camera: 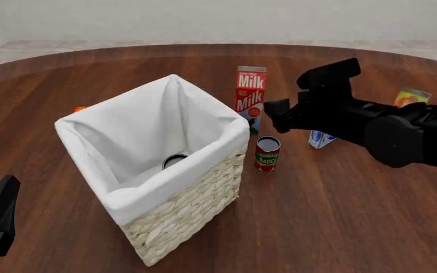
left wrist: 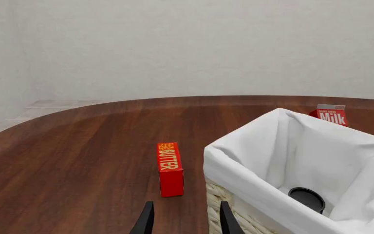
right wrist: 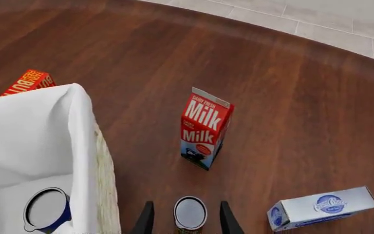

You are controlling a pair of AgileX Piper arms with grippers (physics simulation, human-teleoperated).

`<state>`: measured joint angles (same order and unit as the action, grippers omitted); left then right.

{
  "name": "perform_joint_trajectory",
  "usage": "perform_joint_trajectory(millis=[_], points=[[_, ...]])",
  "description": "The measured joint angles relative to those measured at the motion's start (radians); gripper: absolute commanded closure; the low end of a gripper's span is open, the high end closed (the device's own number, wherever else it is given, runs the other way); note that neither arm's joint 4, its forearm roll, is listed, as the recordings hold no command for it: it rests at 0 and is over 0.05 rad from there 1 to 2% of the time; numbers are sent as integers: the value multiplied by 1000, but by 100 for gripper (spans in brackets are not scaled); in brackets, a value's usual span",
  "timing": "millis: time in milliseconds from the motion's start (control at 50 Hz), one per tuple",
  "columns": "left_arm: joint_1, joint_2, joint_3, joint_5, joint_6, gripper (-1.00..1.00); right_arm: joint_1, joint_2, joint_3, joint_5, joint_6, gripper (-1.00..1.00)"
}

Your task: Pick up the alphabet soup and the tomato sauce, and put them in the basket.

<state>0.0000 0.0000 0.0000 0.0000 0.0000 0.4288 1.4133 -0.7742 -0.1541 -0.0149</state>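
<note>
"Milk" on the carton (right wrist: 204, 127); "BUTTER" on the red box (left wrist: 169, 168).

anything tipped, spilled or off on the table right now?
Nothing stands out. The tomato sauce and milk carton stand upright beside the basket; the alphabet soup sits inside it, lid up. The butter box and cream cheese box lie flat, intact.

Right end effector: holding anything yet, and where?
Nothing held. The right end effector is open above the tomato sauce, fingers either side of its top, not closed.
</note>
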Motion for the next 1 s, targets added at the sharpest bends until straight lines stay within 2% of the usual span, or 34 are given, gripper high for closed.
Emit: perform_joint_trajectory(millis=[1000], points=[[0,0,0,0,0,-100,-30,78,53,-80,18,-100]])
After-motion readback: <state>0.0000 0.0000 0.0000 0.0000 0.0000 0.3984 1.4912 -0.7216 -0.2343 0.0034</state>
